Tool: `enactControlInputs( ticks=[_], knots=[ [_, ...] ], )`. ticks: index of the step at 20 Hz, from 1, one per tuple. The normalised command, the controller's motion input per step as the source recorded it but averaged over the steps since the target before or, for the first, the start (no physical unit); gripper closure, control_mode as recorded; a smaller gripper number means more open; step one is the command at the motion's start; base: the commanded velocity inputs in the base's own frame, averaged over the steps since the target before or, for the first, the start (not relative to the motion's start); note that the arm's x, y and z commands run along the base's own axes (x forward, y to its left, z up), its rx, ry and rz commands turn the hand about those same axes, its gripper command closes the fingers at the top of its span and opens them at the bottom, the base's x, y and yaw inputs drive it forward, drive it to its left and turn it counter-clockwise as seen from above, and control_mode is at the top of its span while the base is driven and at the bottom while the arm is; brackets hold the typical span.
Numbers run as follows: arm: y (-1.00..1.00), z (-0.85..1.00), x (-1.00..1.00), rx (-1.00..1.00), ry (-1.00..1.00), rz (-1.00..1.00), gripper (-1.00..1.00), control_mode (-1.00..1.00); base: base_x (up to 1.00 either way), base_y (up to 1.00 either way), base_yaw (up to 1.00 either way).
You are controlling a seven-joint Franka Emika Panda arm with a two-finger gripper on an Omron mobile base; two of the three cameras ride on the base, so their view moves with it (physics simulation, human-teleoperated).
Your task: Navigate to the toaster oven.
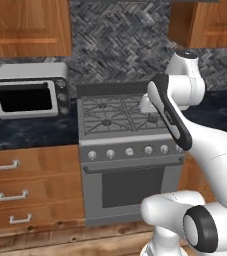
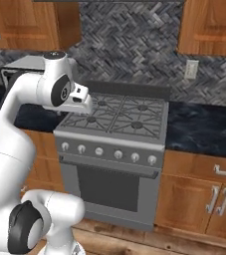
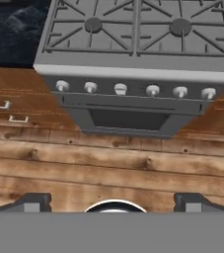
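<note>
Though unlabelled — toaster oven (image 1: 29, 91) left of stove (image 1: 127, 150)

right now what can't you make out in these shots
- Toaster oven: in the right base view the arm covers most of it; its knob markings are too small in the left base view.
- Stove range: its right side is behind the arm in the left base view.
- Gripper: open jaws, tips' bases hidden by its grey body at the hand view's bottom edge.

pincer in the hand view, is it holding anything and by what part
Nothing is held. The pincer is open, its two dark tips wide apart with wooden floor and a round dark, white-rimmed shape between them, in front of the grey stove range.
</note>
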Motion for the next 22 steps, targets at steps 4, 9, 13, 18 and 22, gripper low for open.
enactControlInputs(
  ticks=[4,9,13,18,22],
  knots=[
    [0.0,0.0,0.0,0.0,0.0,0.0,-1.0,1.0,0.3,1.0,0.0],
    [0.0,0.0,0.0,0.0,0.0,0.0,-1.0,1.0,0.36,0.96,0.02],
    [0.0,0.0,0.0,0.0,0.0,0.0,-1.0,1.0,0.38,0.72,0.04],
    [0.0,0.0,0.0,0.0,0.0,0.0,-1.0,1.0,0.25,0.45,0.05],
    [0.0,0.0,0.0,0.0,0.0,0.0,-1.0,1.0,0.14,0.08,0.01]
  ],
)
